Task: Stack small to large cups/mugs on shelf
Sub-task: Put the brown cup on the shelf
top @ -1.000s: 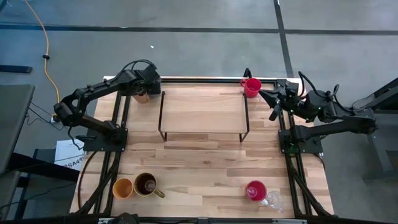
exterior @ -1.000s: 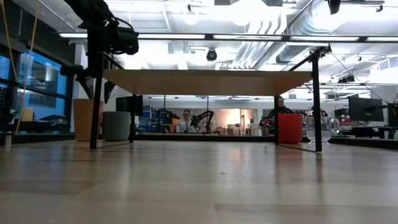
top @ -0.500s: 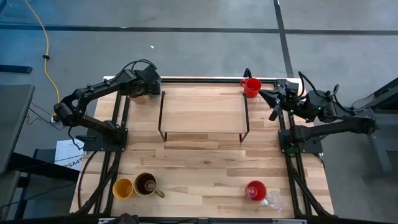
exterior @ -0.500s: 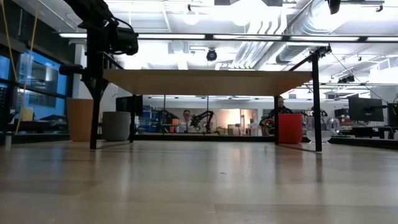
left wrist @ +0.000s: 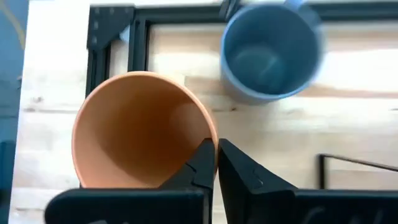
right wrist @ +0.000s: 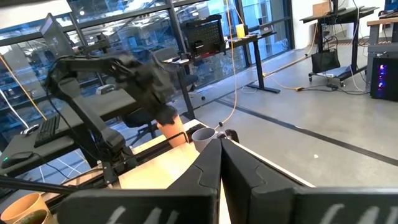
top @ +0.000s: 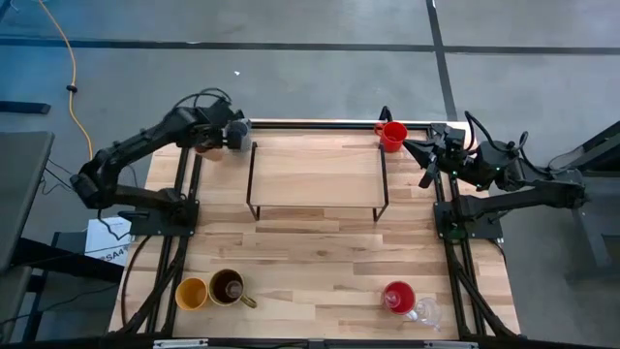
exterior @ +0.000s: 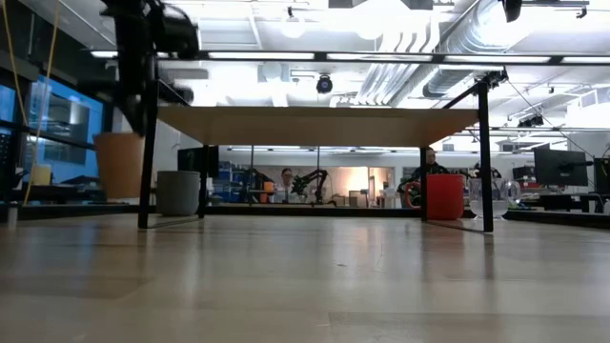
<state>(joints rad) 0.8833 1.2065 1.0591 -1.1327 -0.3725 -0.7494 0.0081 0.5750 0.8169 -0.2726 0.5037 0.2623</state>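
Step in hand: left jaws pinched on the wall of the peach tumbler, which appears held just clear of the surface in the low view. Grey-blue mug stands just beyond the jaws; shelf lies off to their side, top bare. Tumbler and mug both look empty.

Next, by my reading: carry the tumbler over the shelf plank and set it upright at one end.

Right jaws closed on nothing, parked off the shelf's other end near a red cup.
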